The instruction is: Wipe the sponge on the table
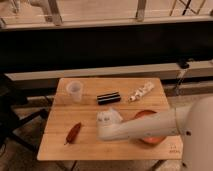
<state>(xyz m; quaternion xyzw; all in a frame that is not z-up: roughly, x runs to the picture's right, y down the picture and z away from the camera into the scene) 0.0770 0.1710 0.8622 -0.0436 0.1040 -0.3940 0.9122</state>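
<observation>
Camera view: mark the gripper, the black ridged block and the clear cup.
gripper (pixel 106 125), camera view, arm's tip over the table's (pixel 57 147) middle.
black ridged block (pixel 108 97), camera view, its top face.
clear cup (pixel 74 90), camera view, its side wall.

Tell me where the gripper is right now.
In the camera view the gripper is over the middle of the table, just on the near side of the black block and left of the orange bowl.
</observation>
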